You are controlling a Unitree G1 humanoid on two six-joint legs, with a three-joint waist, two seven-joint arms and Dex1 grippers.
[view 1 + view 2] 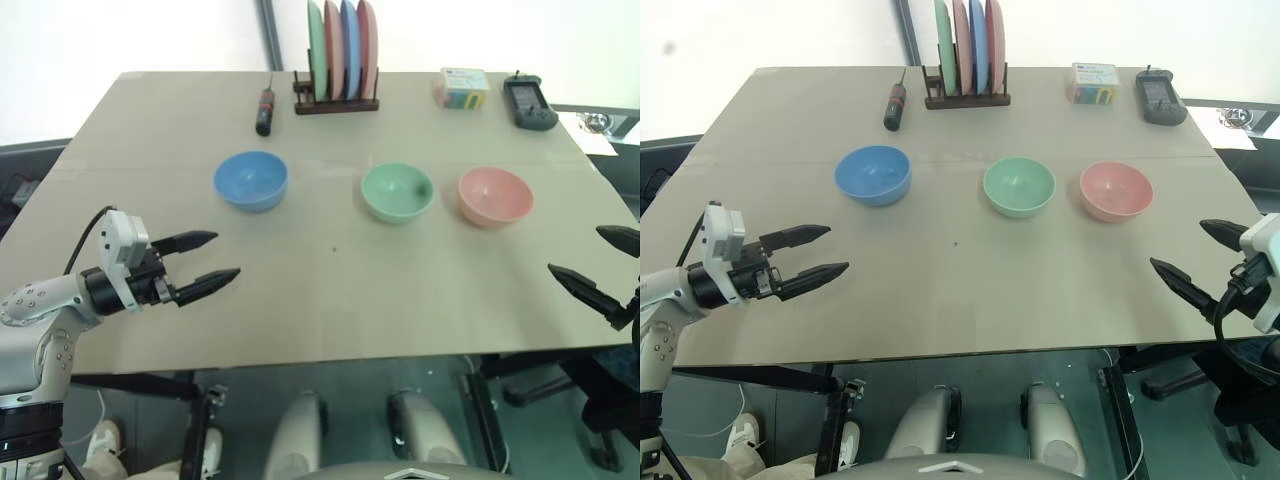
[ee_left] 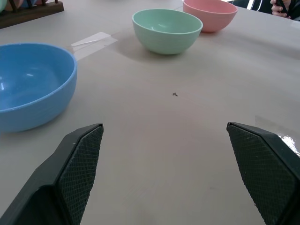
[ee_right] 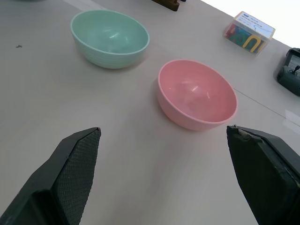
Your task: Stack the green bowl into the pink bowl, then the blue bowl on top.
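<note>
Beige table (image 1: pixel 330 300), matte, faint seam across the middle, tiny dark speck near centre; bright white wall behind, dark floor below the front edge. Left gripper (image 1: pixel 212 263) hovers over the table's left front, fingers spread wide, holding nothing. Blue bowl (image 1: pixel 250 180) sits just beyond its fingertips, upright. Screwdriver (image 1: pixel 265 111) and plate rack (image 1: pixel 336 102) farther back. Green bowl (image 1: pixel 397 192) mid-table, between the two grippers, pink bowl (image 1: pixel 494 195) just beside it, apart, not stacked. Small box (image 1: pixel 461 88) and black device (image 1: pixel 528 104) at the far right edge. Right gripper (image 1: pixel 1189 256) at the right front edge, fingers wide apart, empty; pink bowl lies ahead of them.
</note>
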